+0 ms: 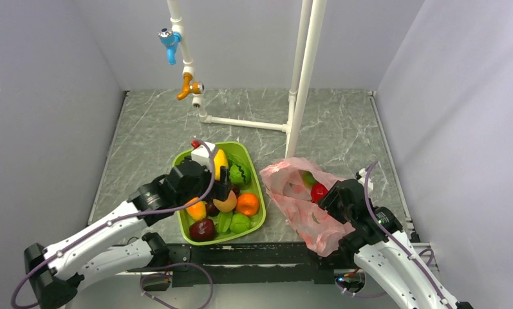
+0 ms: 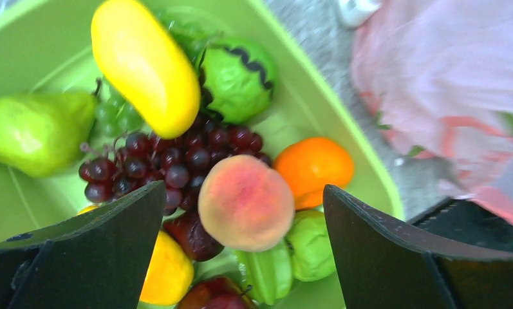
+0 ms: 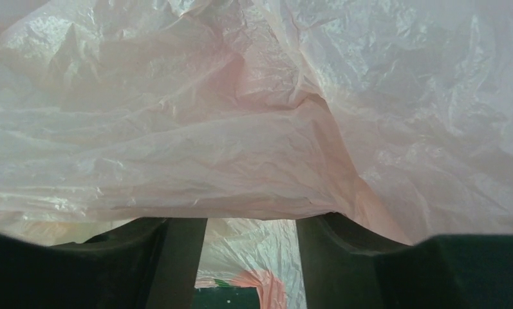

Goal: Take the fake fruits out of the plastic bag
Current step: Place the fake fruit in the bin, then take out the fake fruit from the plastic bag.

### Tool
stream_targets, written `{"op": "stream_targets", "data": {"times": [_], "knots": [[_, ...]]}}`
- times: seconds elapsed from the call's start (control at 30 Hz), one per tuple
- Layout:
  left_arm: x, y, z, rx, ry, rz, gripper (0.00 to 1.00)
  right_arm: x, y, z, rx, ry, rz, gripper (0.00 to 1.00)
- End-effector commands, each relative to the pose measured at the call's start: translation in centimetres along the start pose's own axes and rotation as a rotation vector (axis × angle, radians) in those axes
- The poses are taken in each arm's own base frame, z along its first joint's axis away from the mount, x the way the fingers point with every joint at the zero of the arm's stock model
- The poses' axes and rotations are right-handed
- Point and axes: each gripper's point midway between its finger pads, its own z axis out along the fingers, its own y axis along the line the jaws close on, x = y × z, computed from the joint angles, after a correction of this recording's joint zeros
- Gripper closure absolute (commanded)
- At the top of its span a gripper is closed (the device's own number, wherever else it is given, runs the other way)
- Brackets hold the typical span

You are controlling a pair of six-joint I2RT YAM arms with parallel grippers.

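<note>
The pink-orange peach (image 2: 246,201) lies on the other fruit in the green tray (image 1: 253,168), between the wide-open fingers of my left gripper (image 1: 223,193), untouched. It also shows in the top view (image 1: 226,203). The pink plastic bag (image 1: 305,215) lies right of the tray. The red apple (image 1: 318,191) and a green fruit (image 1: 308,178) show in its open mouth. My right gripper (image 1: 334,196) is at the bag's near-right edge. In the right wrist view the bag's film (image 3: 253,116) drapes over the fingertips and hides them; the finger bases stand partly apart.
The tray also holds purple grapes (image 2: 170,164), a yellow mango (image 2: 144,64), an orange (image 2: 313,166), a pear (image 2: 38,132), a maroon apple (image 1: 202,229) and green fruits. A white pipe frame (image 1: 302,77) with taps stands behind. Grey walls enclose the table.
</note>
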Motion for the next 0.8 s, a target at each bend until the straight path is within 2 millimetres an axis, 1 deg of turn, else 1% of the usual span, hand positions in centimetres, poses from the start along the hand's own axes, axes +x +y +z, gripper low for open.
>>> {"op": "stream_targets", "data": {"times": [0.0,0.07,0.13,0.27,0.33,0.37,0.4,0.47,0.5,0.53,0.57,0.6,0.67,0.7,0.77], "knots": [[-4.4,-3.3,-3.8,0.191,-0.128,-0.005,0.03,-1.3,1.3,-0.9,-0.043,-0.039,0.014,0.44],[-5.2,-5.7,-5.2,0.34,-0.158,0.004,0.04,-1.6,0.9,-1.0,-0.015,-0.051,0.03,0.42],[-5.8,-8.1,-6.6,0.479,-0.176,0.012,0.05,-2.1,-0.1,-1.3,0.04,-0.081,0.069,0.41],[-6.6,-11.9,-8.1,0.68,-0.197,0.021,0.09,-3.1,-1.3,-2.0,0.104,-0.139,0.138,0.43],[-6.7,-14.0,-8.5,0.738,-0.217,0.062,0.09,-3.3,-1.5,-2.0,0.117,-0.152,0.158,0.43],[-6.6,-15.4,-8.7,0.763,-0.221,0.096,0.09,-3.4,-1.5,-2.1,0.116,-0.157,0.16,0.43],[-6.9,-16.8,-8.9,0.774,-0.245,0.128,0.09,-3.7,-1.4,-2.2,0.117,-0.168,0.163,0.43],[-6.8,-19.9,-9.2,0.815,-0.253,0.18,0.1,-4.4,-1.4,-2.9,0.118,-0.194,0.171,0.42],[-6.7,-21.3,-9.0,0.826,-0.255,0.194,0.11,-4.8,-1.2,-3.2,0.109,-0.207,0.167,0.43],[-6.3,-22.8,-8.1,0.83,-0.249,0.208,0.11,-5.1,-1.0,-3.5,0.097,-0.22,0.163,0.43],[-6.1,-23.8,-7.5,0.831,-0.251,0.218,0.12,-5.5,-1.1,-3.9,0.098,-0.238,0.164,0.44],[-5.8,-24.6,-6.3,0.819,-0.251,0.233,0.12,-5.8,-1.1,-4.2,0.098,-0.249,0.156,0.45],[-4.8,-25.4,-3.2,0.765,-0.231,0.281,0.13,-6.0,-2.0,-4.4,0.148,-0.264,0.154,0.48],[-4.2,-25.4,-1.3,0.715,-0.209,0.307,0.13,-6.0,-2.3,-4.4,0.173,-0.265,0.161,0.49],[-3.5,-26.1,1.2,0.658,-0.171,0.349,0.14,-6.1,-2.7,-4.4,0.213,-0.262,0.16,0.51]]}}
